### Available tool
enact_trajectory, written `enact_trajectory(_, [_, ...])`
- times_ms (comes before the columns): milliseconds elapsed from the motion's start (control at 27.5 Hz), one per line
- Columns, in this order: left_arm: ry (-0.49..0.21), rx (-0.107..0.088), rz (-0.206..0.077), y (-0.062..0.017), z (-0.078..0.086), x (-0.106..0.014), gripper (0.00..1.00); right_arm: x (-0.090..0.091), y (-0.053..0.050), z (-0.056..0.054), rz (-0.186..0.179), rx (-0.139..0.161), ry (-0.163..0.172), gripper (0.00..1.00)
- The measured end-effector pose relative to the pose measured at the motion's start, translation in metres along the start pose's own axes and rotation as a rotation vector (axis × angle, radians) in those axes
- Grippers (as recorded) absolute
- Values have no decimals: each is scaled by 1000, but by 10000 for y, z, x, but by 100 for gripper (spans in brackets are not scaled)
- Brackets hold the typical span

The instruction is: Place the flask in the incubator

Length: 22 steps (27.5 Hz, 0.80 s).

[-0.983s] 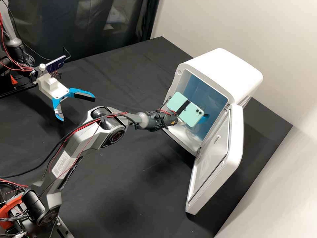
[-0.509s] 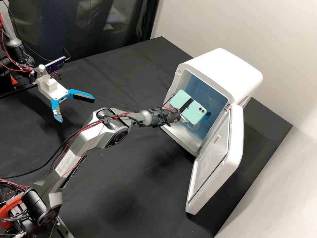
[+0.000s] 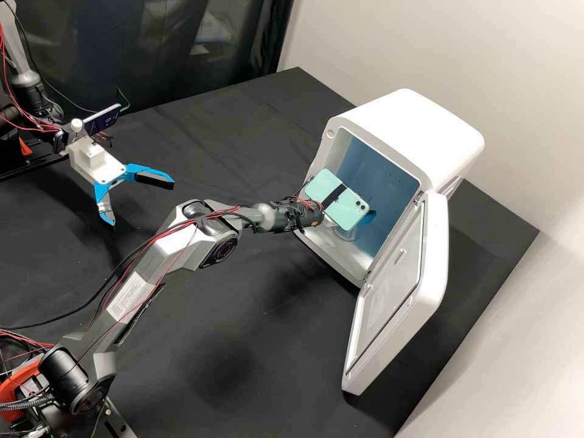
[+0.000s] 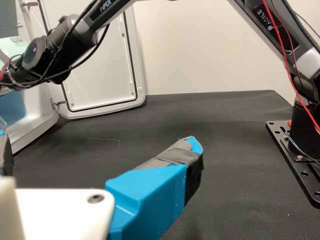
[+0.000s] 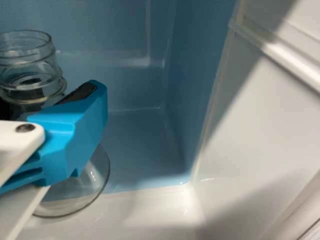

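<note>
At about 9 o'clock on the black bench [image 3: 261, 115], the left gripper [image 3: 137, 198] hangs above the surface with its 2 blue fingers [image 3: 101, 199] spread wide apart and nothing between them. From 7 o'clock the right arm [image 3: 182, 243] stretches across the middle of the bench toward 3 o'clock. There the white incubator [image 3: 413, 128] stands with its door [image 3: 426, 274] swung open toward 5 o'clock. The arm's wrist, carrying a mint-green phone [image 3: 336, 199] (strapped on with a black band), sits in the incubator's mouth. Inside, the clear glass flask [image 5: 30, 65] stands upright and uncapped on the floor. Its base is right at the front, where the blue lining meets the white sill. The right gripper [image 5: 80, 115] lies against or just in front of the flask's shoulder, below the neck. Whether it is clamped on the glass or loose I cannot tell.
</note>
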Motion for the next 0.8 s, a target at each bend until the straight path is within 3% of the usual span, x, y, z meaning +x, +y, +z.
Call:
enact_trajectory(546, [-18, 1, -3, -6, 39, 7, 100, 46, -22, 38, 25, -18, -8, 0])
enact_trajectory(801, [-22, 2, -4, -8, 48, 8, 100, 64, 46, 106, 37, -27, -25, 0])
